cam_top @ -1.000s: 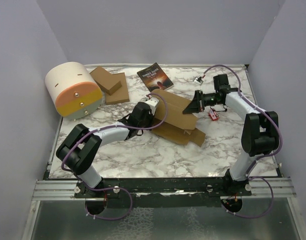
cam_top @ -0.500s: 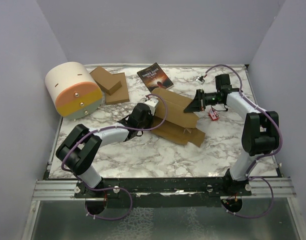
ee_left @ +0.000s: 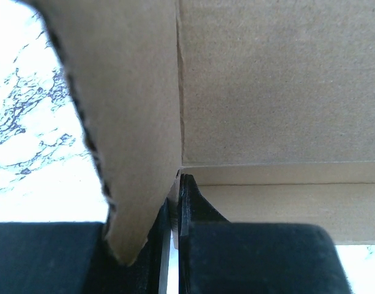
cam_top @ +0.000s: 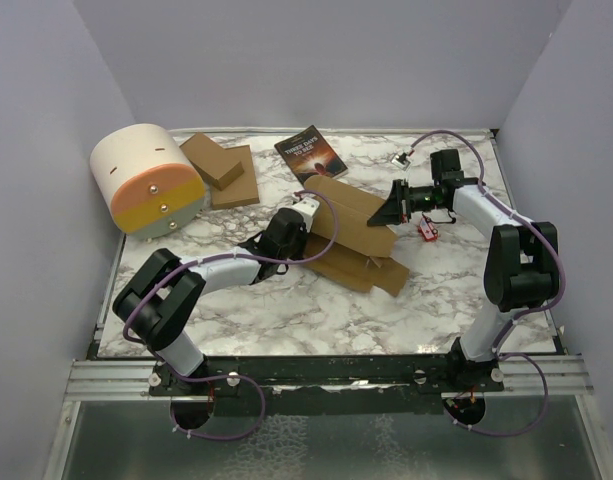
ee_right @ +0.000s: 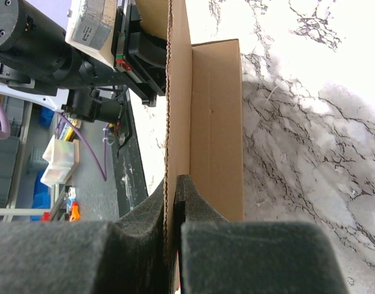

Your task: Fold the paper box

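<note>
The top view looks down from high behind the near edge on the whole tabletop (cam_top: 286, 300). Both wrist views sit very close to the paper box (cam_top: 361, 225), which all three share.

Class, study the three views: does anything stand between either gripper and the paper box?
Nothing visible does. The left gripper is shut on a flap of the paper box, and the right gripper is shut on the cardboard edge at the opposite end. No other object lies between either gripper and the cardboard.

left claw (ee_left: 175, 199) finger half hidden by paper box (ee_left: 267, 79) flap; book (cam_top: 310, 153) title readable in top view
</note>
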`<state>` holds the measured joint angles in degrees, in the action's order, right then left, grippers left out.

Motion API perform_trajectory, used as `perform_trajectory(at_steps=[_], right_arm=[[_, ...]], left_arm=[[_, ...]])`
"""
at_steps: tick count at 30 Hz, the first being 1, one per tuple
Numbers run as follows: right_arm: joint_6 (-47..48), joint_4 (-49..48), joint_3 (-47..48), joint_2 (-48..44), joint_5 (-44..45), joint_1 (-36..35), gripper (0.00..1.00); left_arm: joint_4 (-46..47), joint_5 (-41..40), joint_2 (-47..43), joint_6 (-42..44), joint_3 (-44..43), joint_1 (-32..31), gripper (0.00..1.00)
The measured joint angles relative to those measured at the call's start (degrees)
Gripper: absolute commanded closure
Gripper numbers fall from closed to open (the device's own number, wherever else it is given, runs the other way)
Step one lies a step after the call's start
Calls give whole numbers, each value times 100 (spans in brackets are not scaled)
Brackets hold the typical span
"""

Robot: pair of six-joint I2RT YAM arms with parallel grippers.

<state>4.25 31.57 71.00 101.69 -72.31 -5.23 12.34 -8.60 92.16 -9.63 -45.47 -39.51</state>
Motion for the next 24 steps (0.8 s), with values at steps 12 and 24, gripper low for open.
perform_trajectory(at_steps=[12, 24], right_arm=[[-20, -42, -15, 2, -2, 2, 97], [-17, -50, -46, 42, -2, 4, 97]], left_arm=[[66, -2, 0, -35, 0, 0, 85], [452, -7, 0, -101, 31, 0, 83]])
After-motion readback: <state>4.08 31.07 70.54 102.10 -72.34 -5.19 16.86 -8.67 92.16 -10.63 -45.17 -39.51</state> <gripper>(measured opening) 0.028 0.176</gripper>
